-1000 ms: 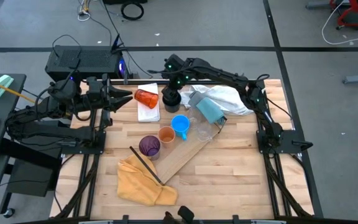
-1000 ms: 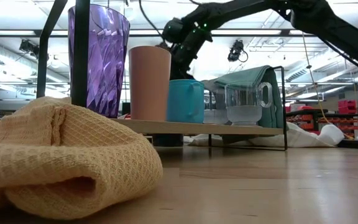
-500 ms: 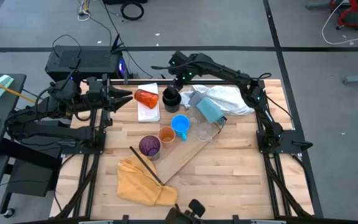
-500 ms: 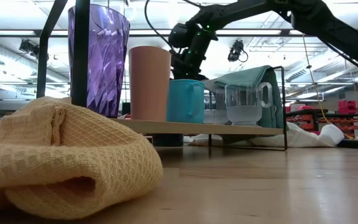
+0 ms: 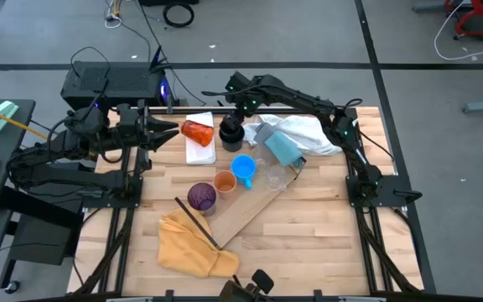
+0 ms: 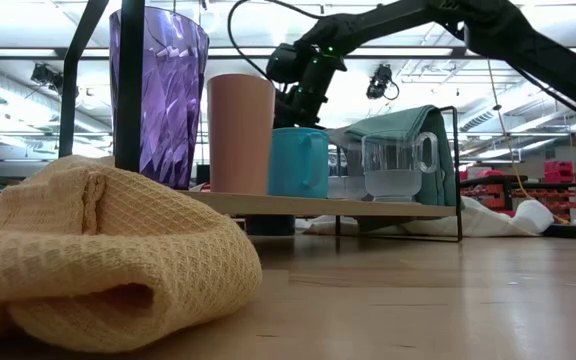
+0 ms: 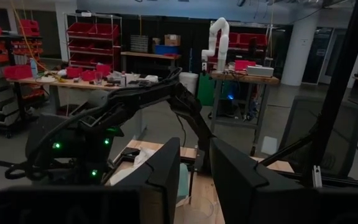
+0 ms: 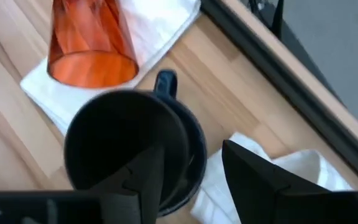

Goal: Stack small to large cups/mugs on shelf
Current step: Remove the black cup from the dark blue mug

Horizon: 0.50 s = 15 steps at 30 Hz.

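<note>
High view: the right end effector (image 5: 234, 107) hangs just above the black mug (image 5: 231, 132), which stands on the tabletop (image 5: 325, 218) at the far edge, off the shelf. Beside the end effector, toward the left arm, the red-orange tumbler (image 5: 196, 132) lies on its side on a white pad (image 5: 200, 149). Nearer the front, well away from this end effector, the pale wooden shelf (image 5: 246, 214) carries the purple cup (image 5: 201, 196), the orange cup (image 5: 225, 181), the blue mug (image 5: 243, 167) and a clear mug (image 5: 276, 175) in a row. The left end effector (image 5: 168, 130) waits at its own side, near the tumbler; its fingers are slightly apart.

Low view: the four cups stand upright along the shelf (image 6: 308, 205), the right arm reaching down behind them.

Left wrist view: the left end effector's fingers (image 7: 166, 168) stand slightly apart with nothing between them.

Right wrist view: the right end effector (image 8: 188, 171) is open, one finger over the black mug (image 8: 129, 146), the other outside its wall, so the rim sits between them without a grip. The mug's handle (image 8: 165, 81) points away from the end effector, toward the tumbler (image 8: 89, 46).

Judged: the mug looks rigid, glossy and likely heavier than the plastic cups, so a pinch across the wall near the rim suits it; its smooth glaze may slip. The tumbler looks light and slick.
</note>
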### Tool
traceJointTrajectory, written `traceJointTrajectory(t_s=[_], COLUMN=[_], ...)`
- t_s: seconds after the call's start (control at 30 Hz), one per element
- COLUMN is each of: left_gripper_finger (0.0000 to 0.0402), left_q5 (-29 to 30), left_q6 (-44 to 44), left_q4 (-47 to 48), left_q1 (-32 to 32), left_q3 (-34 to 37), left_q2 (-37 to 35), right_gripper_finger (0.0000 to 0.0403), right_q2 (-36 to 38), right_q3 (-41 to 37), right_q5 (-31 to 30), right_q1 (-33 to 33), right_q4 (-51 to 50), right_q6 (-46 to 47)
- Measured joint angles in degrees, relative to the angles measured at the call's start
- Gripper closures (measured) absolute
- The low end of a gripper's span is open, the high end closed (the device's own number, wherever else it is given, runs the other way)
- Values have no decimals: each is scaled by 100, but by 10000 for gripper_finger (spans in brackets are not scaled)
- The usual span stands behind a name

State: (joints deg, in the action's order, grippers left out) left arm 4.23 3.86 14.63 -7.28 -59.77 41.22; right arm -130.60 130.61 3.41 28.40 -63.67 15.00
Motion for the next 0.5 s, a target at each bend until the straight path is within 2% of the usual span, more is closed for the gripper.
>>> traceJointTrajectory(t_s=[0.5], left_gripper_finger=[301], left_q5=[0], left_q6=[0], left_q4=[17], left_q1=[1], left_q3=[0], left_q2=[-1], right_gripper_finger=[241], right_q2=[-99], right_q3=[-451], right_q5=[3], right_q1=[-120], right_q4=[348], right_q6=[134])
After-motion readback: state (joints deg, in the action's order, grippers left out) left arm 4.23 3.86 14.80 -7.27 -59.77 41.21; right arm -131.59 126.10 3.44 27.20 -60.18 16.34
